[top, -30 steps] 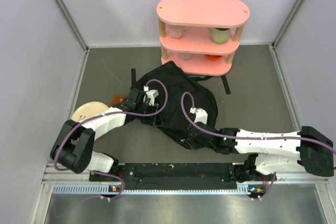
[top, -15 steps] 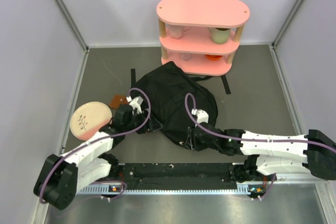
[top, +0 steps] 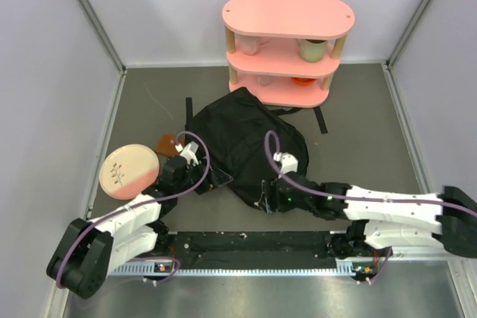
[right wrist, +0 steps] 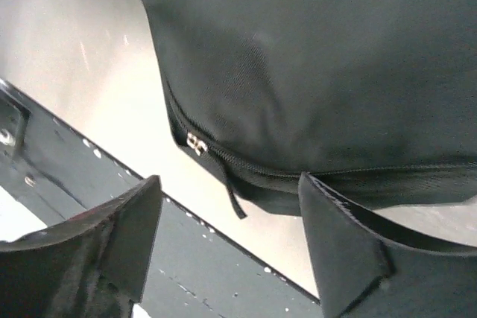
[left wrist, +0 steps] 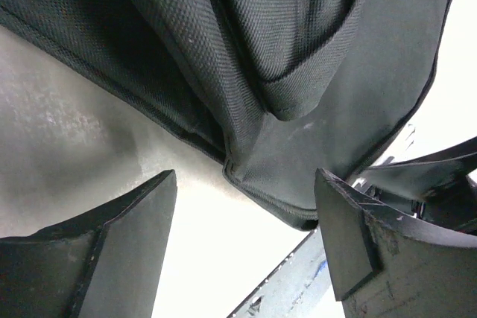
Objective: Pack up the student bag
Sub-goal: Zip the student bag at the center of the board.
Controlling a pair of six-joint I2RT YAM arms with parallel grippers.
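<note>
The student bag (top: pixel 246 139) is a floppy black backpack lying in the middle of the table, straps trailing toward the shelf. My left gripper (top: pixel 215 181) sits at its near-left edge, open; in the left wrist view the bag's hemmed corner (left wrist: pixel 261 184) lies just past the spread fingers (left wrist: pixel 127 236), with nothing between them. My right gripper (top: pixel 268 199) is at the bag's near edge, open too. In the right wrist view a zipper pull (right wrist: pixel 197 144) and its tab hang off the bag (right wrist: pixel 313 57) just ahead of my gripper (right wrist: pixel 231 243).
A pink three-tier shelf (top: pixel 287 42) with cups stands behind the bag. A pink and cream plate (top: pixel 128 171) lies at the left beside my left arm, a small brown item (top: pixel 165 141) near it. A black rail (top: pixel 253 242) runs along the near edge.
Both grippers have opened and let go of the bag's edge. The left arm has drawn back toward the near left, uncovering the plate. The right arm has shifted slightly nearer.
</note>
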